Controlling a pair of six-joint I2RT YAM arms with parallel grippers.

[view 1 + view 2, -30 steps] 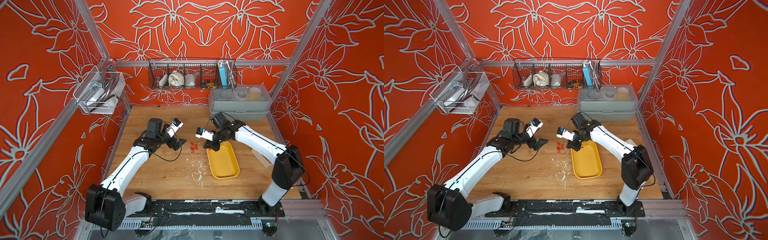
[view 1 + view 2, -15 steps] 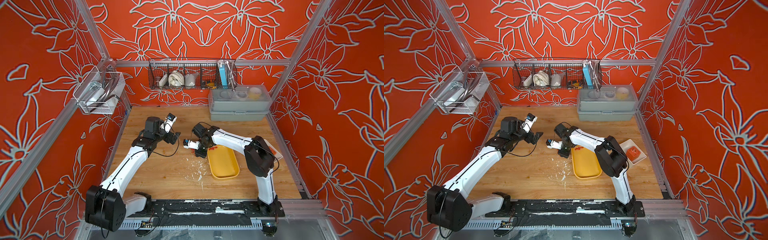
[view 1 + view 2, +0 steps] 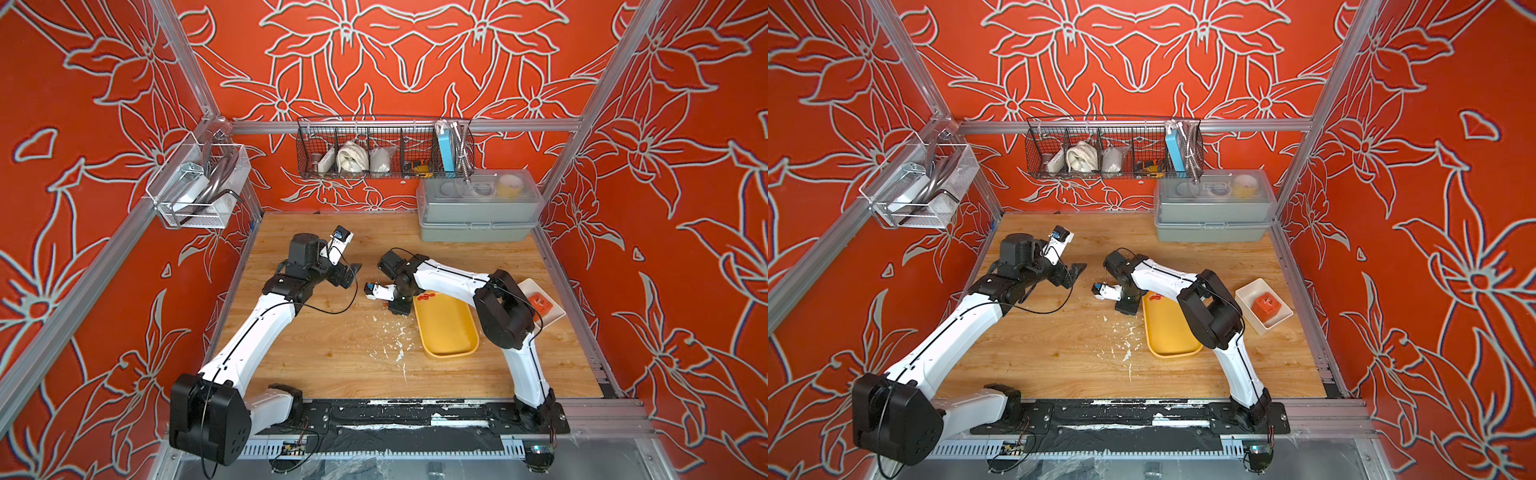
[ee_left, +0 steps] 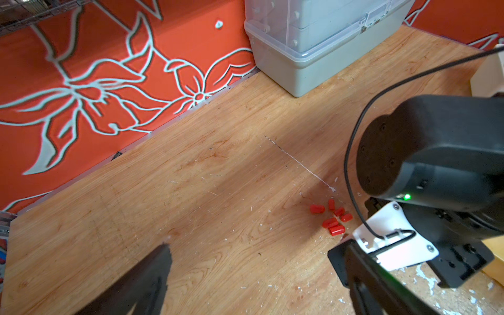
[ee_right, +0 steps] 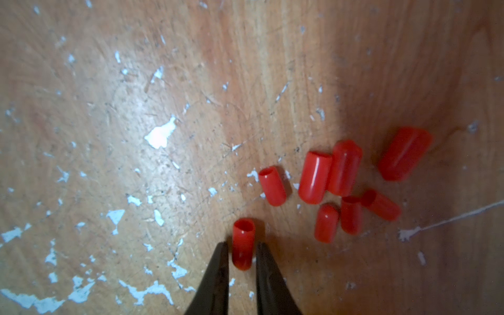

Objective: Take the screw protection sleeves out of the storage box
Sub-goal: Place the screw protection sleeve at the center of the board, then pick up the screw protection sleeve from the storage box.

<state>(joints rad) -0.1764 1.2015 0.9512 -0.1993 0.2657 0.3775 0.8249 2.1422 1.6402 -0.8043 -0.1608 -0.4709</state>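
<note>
Orange floral walls enclose a scuffed, paint-flecked wooden worktop (image 3: 332, 353) where two white robot arms reach toward the middle. At centre, the right pincer (image 5: 242, 245) points down at the wood with its jaws slightly apart. One red sleeve (image 5: 243, 249) lies flat between the fingertips (image 5: 218, 261), and a sliver of wood shows between it and one tip, so it is not clamped. Seven more red sleeves (image 5: 343, 169) lie in a loose pile on the worktop just beside that pincer, some touching one another.

The yellow tray (image 3: 446, 332) sits just beside the right pincer on the side away from the pile. In both top views a few sleeves (image 3: 1155, 296) show inside the tray, at the end nearest the pincer. The right arm crosses over them, and their number cannot be told.

The left pincer (image 4: 252, 249) hangs over bare wood with its jaws wide apart and nothing between them. The pile lies near it, on the side toward the right pincer.

A grey lidded box (image 3: 478, 212) stands against the back wall, well apart from both pincers. A white dish (image 3: 1246, 297) holding an orange block (image 3: 1266, 305) rests beyond the tray, away from the right pincer.
</note>
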